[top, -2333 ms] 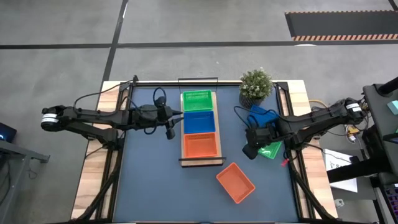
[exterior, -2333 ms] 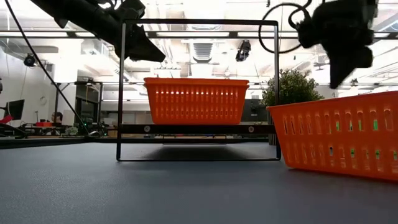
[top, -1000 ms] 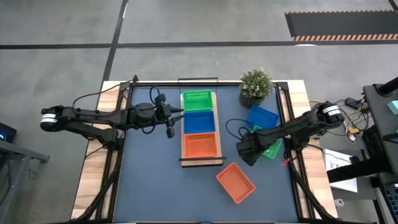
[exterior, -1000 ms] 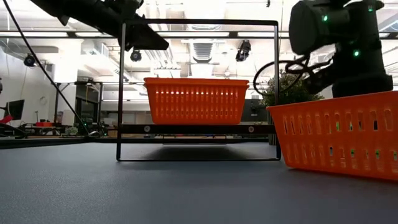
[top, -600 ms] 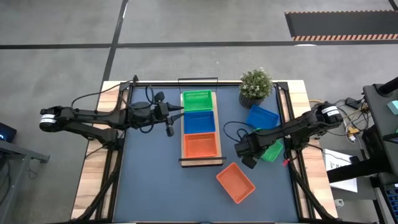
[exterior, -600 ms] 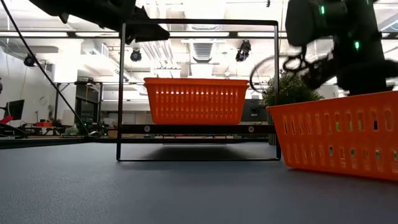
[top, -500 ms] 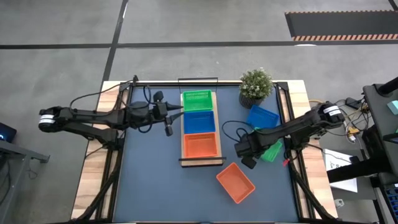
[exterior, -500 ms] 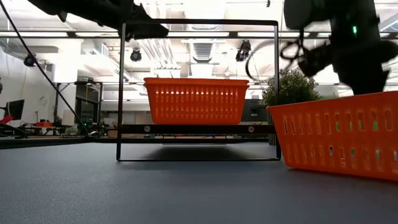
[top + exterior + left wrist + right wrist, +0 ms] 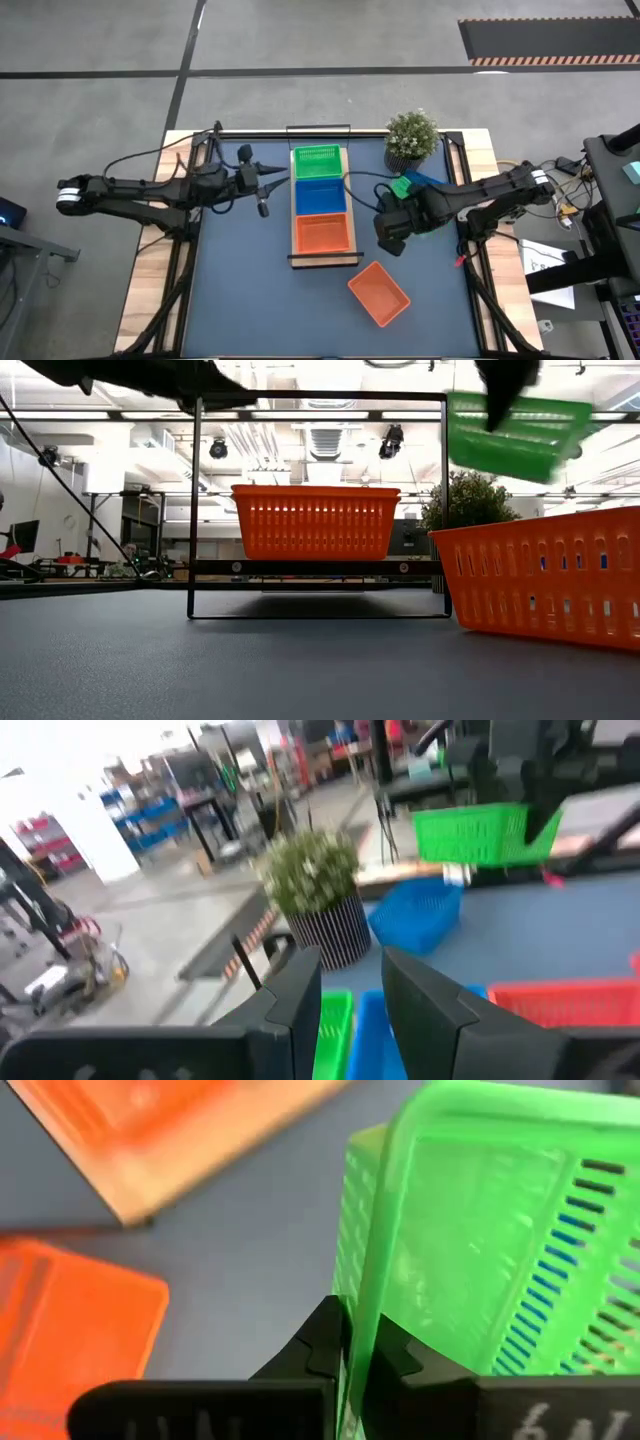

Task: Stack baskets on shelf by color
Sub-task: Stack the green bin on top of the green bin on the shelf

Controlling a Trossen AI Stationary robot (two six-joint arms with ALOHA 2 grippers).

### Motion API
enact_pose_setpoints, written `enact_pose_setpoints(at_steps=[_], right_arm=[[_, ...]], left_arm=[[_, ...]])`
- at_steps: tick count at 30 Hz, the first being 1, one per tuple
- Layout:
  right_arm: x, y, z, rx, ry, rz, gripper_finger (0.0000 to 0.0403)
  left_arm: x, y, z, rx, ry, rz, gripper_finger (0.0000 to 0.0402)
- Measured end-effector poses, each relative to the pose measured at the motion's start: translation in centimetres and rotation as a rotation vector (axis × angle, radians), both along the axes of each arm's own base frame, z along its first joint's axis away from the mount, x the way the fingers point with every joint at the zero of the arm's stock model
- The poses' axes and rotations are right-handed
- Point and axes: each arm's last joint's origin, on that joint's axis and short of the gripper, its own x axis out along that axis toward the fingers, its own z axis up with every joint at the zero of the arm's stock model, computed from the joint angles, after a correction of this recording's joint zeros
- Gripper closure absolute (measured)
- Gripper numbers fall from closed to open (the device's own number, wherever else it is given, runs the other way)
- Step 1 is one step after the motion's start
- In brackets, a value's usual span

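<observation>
Right pincer (image 9: pixel 345 1345), clamped on the perforated green plastic basket's (image 9: pixel 515 435) rim, is carrying it airborne; advisable heading: ten o'clock, level, toward the light-wood shelf's (image 9: pixel 294 232) green stack (image 9: pixel 317 160).

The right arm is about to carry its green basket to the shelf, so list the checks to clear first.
1. Right gripper jaws clamped on green basket rim: ok.
2. Basket clear of the table, per the low view: ok.
3. Green stack at the shelf far end, top open: ok.
4. Left gripper beside that stack, jaws open, may crowd the drop: not ok.
5. Potted plant near the path: cannot tell.
</observation>
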Motion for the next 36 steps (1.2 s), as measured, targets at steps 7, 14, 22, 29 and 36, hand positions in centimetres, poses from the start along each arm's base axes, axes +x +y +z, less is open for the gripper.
enact_pose_setpoints(at_steps=[7,14,22,29,36], right_arm=[[1.2,-1.6,4.3,-0.146,-0.172,0.14,0.0394],[4.1,-3.9,6.2,-0.27,-0.355,0.396,0.0394],[8.7,-9.1,5.0,-0.328,-0.419,0.559,0.0394],[12.1,-13.3,2.6,-0.361,-0.281,0.643,0.0394],[14.8,-16.7,0.5,-0.307,-0.211,0.646,0.0394]], left_arm=[[-1.6,-0.1,1.0,0.032,-0.098,0.001,0.0309],[-3.0,-0.2,1.1,0.036,-0.146,0.002,0.0309],[-4.5,-0.4,0.8,0.039,-0.188,0.002,0.0309],[-5.4,-0.4,1.0,0.035,-0.215,0.002,0.0309],[-5.1,-0.4,0.7,0.03,-0.191,0.002,0.0309]])
